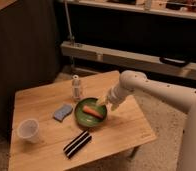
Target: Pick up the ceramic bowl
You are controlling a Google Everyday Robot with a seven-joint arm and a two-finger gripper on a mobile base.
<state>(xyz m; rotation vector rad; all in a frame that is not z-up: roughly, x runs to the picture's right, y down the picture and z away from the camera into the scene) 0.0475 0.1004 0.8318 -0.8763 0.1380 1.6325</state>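
Note:
The green ceramic bowl [90, 115] sits near the middle of the wooden table [121, 130], with an orange stick-like item [93, 112] lying in it. My white arm reaches in from the right. My gripper [103, 103] is at the bowl's far right rim, just above it. I cannot tell whether it touches the rim.
A translucent plastic cup [29, 130] stands at the table's front left. A blue sponge [63, 111] lies left of the bowl. A black and white striped object [77, 143] lies in front of it. A small bottle [77, 88] stands behind it. A dark cabinet stands at the left.

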